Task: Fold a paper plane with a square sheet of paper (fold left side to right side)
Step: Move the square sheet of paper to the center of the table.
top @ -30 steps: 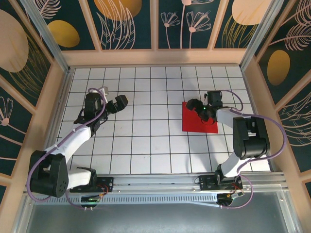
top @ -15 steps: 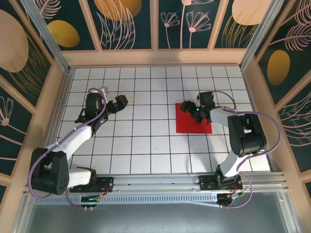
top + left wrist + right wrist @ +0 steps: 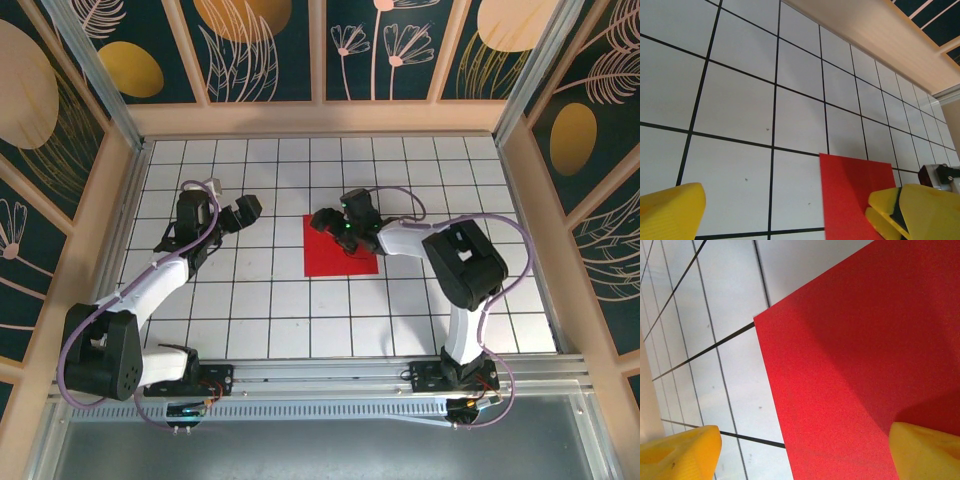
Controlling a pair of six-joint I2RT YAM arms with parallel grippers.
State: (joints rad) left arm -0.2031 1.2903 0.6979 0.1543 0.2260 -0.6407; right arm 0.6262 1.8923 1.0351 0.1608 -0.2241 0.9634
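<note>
Overhead view of a white grid-tiled table point(image 3: 270, 300) with two robot arms. On the left, the left gripper point(image 3: 245, 212) hovers above bare tiles, its yellow jaws wide apart and holding nothing. Near the table's middle, a little right of that gripper, the square sheet of paper point(image 3: 335, 258) lies flat and unfolded. At its far edge sits the right gripper point(image 3: 335, 222), jaws apart. In the right wrist view one yellow finger point(image 3: 925, 450) presses on the red sheet while the other hangs over bare tile.

The step in hand looks like dragging the sheet to where both arms can reach it. Doing it well calls for light, steady downward pressure so the thin paper slides without buckling, and for stopping with its edges square to the grid lines. That leaves the left edge free for the left gripper to lift.

Compared with a second ago, the sheet and the right gripper have travelled leftward from the right part of the table to its middle. The left gripper has not moved.
</note>
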